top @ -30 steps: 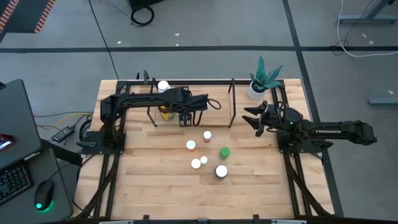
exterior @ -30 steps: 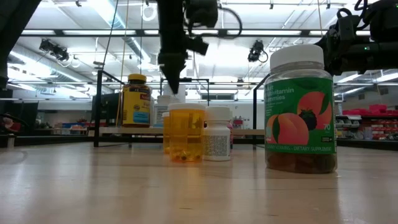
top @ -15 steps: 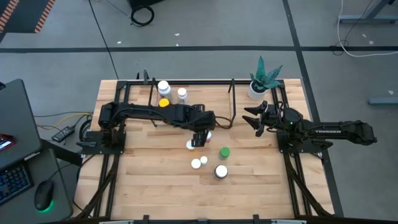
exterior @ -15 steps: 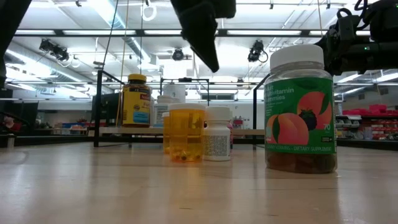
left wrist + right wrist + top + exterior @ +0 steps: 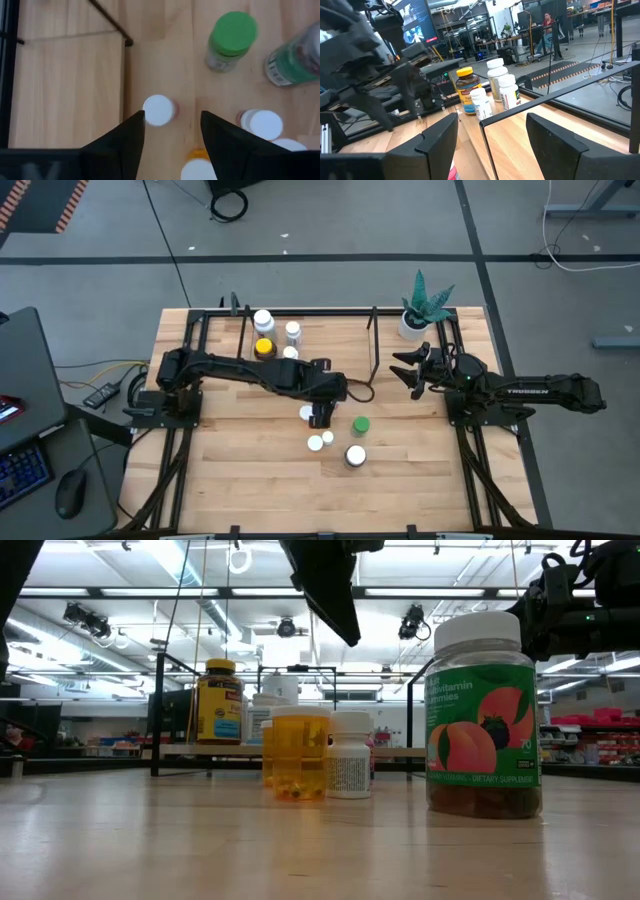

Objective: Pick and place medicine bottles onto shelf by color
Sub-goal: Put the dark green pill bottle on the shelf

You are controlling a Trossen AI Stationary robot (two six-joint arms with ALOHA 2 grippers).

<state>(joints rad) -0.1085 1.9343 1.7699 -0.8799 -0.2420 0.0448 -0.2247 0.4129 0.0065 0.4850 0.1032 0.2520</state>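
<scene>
My left gripper (image 5: 320, 417) hangs open above the loose bottles on the table, fingers pointing down (image 5: 173, 117). Just beyond its fingertips in the left wrist view stands a small white-capped bottle with a pinkish side (image 5: 159, 110), untouched. Around it stand a green-capped bottle (image 5: 360, 424), white-capped bottles (image 5: 315, 443) and a big white-lidded jar with a green label (image 5: 483, 730). On the shelf (image 5: 220, 340) stand an amber yellow-capped bottle (image 5: 263, 348) and three white-capped ones (image 5: 263, 319). My right gripper (image 5: 412, 370) waits open at the table's right side.
A potted green plant (image 5: 425, 305) stands at the far right corner. The shelf's black uprights (image 5: 372, 345) rise between the two arms. An orange translucent bottle (image 5: 298, 752) and a white bottle (image 5: 350, 753) stand close together at mid-table. Bare wood lies along the near edge.
My left gripper has left the shelf, risen and travelled toward the near edge and the right, and now hovers over the loose bottles. The bottles on the shelf that the arm covered a second ago now show. The right arm has kept still.
</scene>
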